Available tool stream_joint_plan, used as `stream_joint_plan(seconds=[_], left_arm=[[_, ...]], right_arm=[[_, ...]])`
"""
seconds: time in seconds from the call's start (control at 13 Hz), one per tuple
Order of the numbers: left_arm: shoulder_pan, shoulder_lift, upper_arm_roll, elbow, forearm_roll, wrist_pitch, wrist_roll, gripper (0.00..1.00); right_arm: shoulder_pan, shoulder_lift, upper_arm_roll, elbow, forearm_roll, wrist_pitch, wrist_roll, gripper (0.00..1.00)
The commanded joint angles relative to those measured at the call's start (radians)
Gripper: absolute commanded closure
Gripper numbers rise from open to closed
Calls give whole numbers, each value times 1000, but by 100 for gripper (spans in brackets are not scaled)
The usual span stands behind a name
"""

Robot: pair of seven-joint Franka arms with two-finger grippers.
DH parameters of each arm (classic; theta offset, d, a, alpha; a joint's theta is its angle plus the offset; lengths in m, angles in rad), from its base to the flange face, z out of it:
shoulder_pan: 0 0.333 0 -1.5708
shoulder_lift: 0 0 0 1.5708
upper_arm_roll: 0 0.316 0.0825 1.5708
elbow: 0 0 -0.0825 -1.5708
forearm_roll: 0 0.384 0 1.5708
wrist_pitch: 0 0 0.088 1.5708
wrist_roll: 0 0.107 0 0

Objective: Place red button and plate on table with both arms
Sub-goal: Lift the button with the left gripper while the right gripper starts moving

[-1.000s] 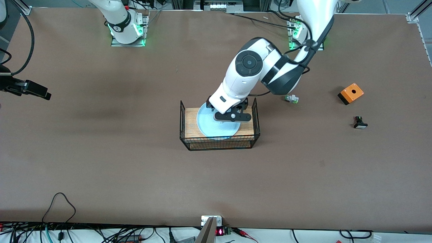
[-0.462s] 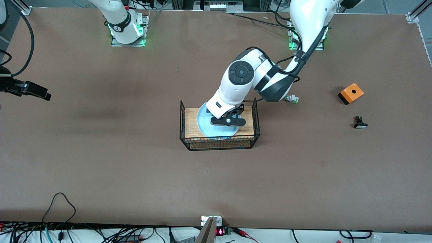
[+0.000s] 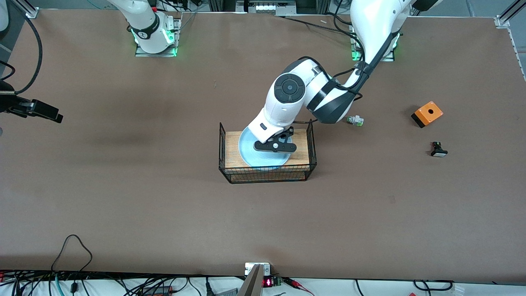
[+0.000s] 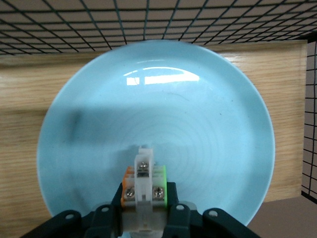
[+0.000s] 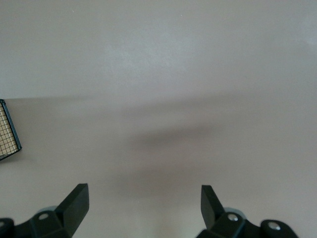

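Table (image 3: 123, 197): left hand (image 4: 143, 218) grips button (image 4: 143, 181) over plate (image 4: 198, 124).

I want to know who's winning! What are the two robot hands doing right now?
Left gripper: jaws shut on the red button, over the plate in the wire rack.
Right gripper: jaws open, empty, waiting over the table.
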Motion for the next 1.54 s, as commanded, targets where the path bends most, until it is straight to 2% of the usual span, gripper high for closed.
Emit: stream_joint_plan(seconds=[0.0, 0.31, 0.46, 0.62, 0.92, 1.15, 1.23, 1.46], left_arm=[[10, -104, 6, 34, 9, -154, 2, 84], [79, -184, 7, 127, 21, -467, 3, 84], [171, -213, 3, 126, 23, -540, 26, 83], [274, -222, 0, 115, 21, -577, 182, 82], [452, -230, 3, 57, 23, -568, 459, 82], [575, -224, 6, -4, 23, -482, 673, 82], [633, -222, 6, -65, 35, -419, 710, 82], [705, -224, 7, -205, 61, -269, 802, 82]], right_arm=[[-2, 9, 2, 9, 32, -10, 6, 0], [6, 3, 2, -3, 70, -7, 41, 0], [30, -2, 2, 0, 88, -12, 201, 0], [76, -4, 7, 0, 89, -15, 381, 0], [190, -7, 19, -32, 88, -16, 674, 0], [192, -8, 112, -66, 88, 11, 903, 0], [190, -2, 147, -75, 88, 42, 994, 0], [190, 16, 197, -86, 88, 149, 1162, 0]])
